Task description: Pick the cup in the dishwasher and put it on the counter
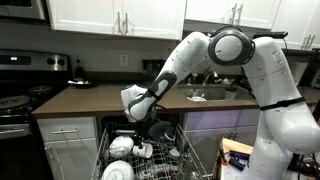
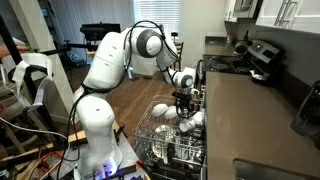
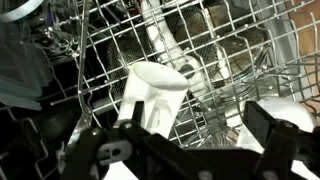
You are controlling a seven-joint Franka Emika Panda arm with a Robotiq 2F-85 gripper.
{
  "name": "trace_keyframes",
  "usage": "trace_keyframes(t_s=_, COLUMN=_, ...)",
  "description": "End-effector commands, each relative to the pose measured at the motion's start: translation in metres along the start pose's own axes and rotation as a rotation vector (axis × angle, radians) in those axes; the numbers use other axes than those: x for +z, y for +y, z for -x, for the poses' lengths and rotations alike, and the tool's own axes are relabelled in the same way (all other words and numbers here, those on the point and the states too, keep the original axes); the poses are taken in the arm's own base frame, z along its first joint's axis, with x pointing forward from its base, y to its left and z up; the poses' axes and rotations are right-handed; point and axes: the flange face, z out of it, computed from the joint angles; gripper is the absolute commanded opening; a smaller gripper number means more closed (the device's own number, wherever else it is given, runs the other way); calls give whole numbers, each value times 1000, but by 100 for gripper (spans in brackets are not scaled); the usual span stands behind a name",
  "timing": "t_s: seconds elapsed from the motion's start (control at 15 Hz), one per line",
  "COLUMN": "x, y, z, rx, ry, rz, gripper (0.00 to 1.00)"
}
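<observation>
The tool (image 3: pixel 185 140) hangs with its jaws spread wide and nothing between them. Its two dark fingers (image 3: pixel 100 150) enter from the bottom of the wrist view, and open rack shows in the gap. In both exterior views the arm is bent down over the open dishwasher (image 1: pixel 112 128), with the tool low among the dishes.

Just ahead of the tool, the cup (image 3: pixel 152 95) sits in the grey wire rack (image 3: pixel 235 60), held between the wires. It is not centred in the gap. It lies toward the finger on the left of the frame, while the other finger stands well clear, over a pale dish at the frame's edge. The cup's oval rim is turned up and away from the camera and its body runs back down toward the tool, so its long axis lies roughly along the line of approach, leaning a little. The jaws open across that axis, which suits a grip on the cup's sides. I cannot make out the handle here (it may be the paler bulge on the side toward the nearer finger).

As I judge it, the coming move needs a small sideways shift toward the cup so that it sits midway, then a short advance before closing. Rack wires crowd both sides and could catch a finger.

The dark worktop (image 1: pixel 90 100) runs above the rack. The cup has not yet been lifted from the dishwasher.
</observation>
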Motion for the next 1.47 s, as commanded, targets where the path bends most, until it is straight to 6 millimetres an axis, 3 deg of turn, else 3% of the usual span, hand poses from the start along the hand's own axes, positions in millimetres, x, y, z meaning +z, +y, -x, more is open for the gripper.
trace_keyframes(t_s=0.0, x=3, y=2, z=-21, rx=20, ry=-59, rz=53, gripper=100)
trace_keyframes(t_s=0.33, x=4, y=7, z=-40, rx=52, ry=-60, rz=62, gripper=100)
trace_keyframes(t_s=0.4, x=6, y=9, z=-44, rx=53, ry=-46, rz=64, gripper=79)
trace_keyframes(t_s=0.6, x=10, y=14, z=-51, rx=52, ry=-31, rz=70, gripper=63)
trace_keyframes(t_s=0.73, x=16, y=17, z=-54, rx=51, ry=-25, rz=81, gripper=84)
trace_keyframes(t_s=0.93, x=25, y=21, z=-58, rx=46, ry=-5, rz=102, gripper=97)
trace_keyframes(t_s=1.07, x=32, y=23, z=-60, rx=41, ry=15, rz=116, gripper=100)
trace_keyframes(t_s=1.2, x=39, y=25, z=-62, rx=38, ry=34, rz=125, gripper=100)
trace_keyframes(t_s=1.27, x=42, y=25, z=-63, rx=37, ry=42, rz=129, gripper=91)
trace_keyframes(t_s=1.33, x=45, y=26, z=-64, rx=38, ry=46, rz=132, gripper=89)
trace_keyframes(t_s=1.4, x=48, y=26, z=-65, rx=39, ry=50, rz=132, gripper=71)
